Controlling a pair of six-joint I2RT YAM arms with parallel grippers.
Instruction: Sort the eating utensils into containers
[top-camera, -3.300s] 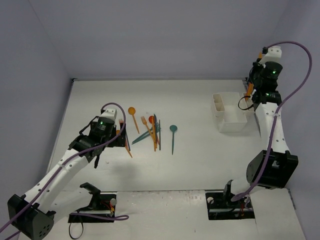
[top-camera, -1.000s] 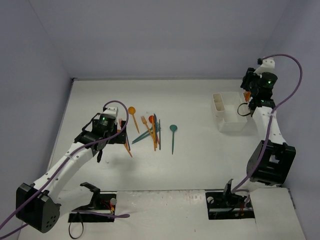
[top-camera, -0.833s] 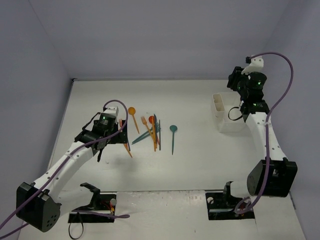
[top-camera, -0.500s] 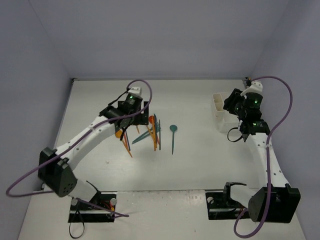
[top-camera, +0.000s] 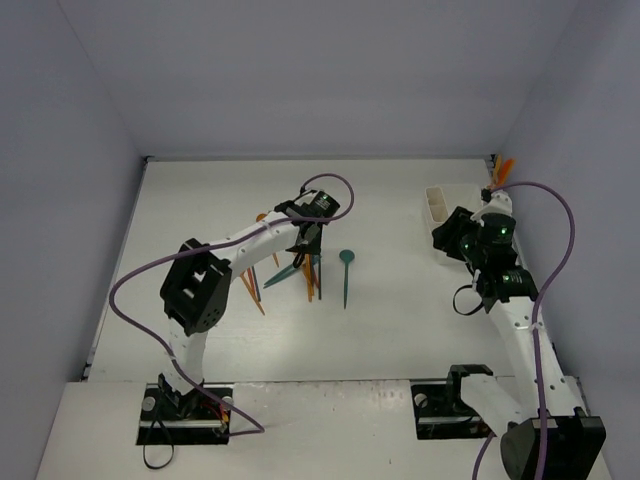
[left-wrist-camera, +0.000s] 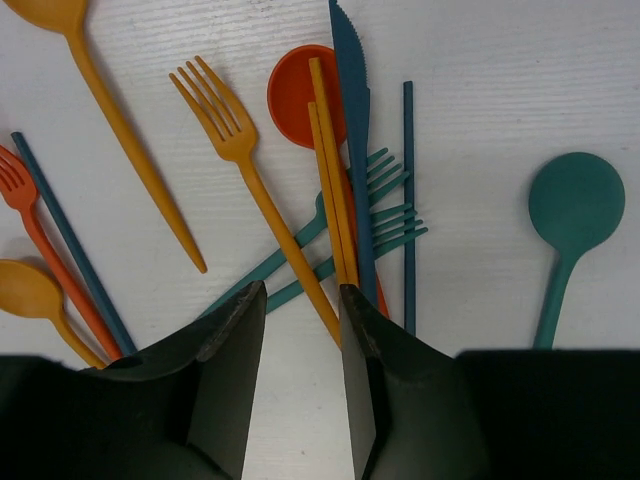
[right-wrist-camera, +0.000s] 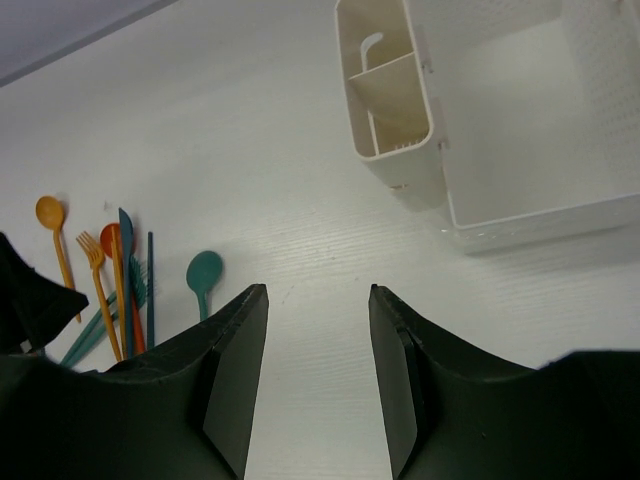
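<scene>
The eating utensils lie in a loose pile (top-camera: 300, 262) at mid-table: an orange fork (left-wrist-camera: 240, 160), a red-orange spoon (left-wrist-camera: 295, 95), a teal knife (left-wrist-camera: 350, 130), teal forks (left-wrist-camera: 390, 200) and a teal spoon (left-wrist-camera: 575, 210) apart on the right. My left gripper (left-wrist-camera: 300, 290) hangs low over the pile (top-camera: 305, 243), jaws narrowed but apart, bare table between them. The orange fork's handle tip ends beside its right finger (left-wrist-camera: 360, 330). The containers (right-wrist-camera: 390, 110) stand at the right (top-camera: 437, 205). My right gripper (right-wrist-camera: 316, 290) is open and empty, left of them (top-camera: 450, 238).
A larger white bin (right-wrist-camera: 520, 130) adjoins the compartment holder. An orange spoon (left-wrist-camera: 110, 110), a red-orange fork (left-wrist-camera: 30, 220) and another orange spoon (left-wrist-camera: 30, 290) lie left of the pile. An orange tip (top-camera: 503, 168) shows by the back right wall. Purple cables arch over both arms.
My left arm swung from the pile's left side to right over it, and its jaws narrowed. My right arm came down from above the containers toward the table's middle.
</scene>
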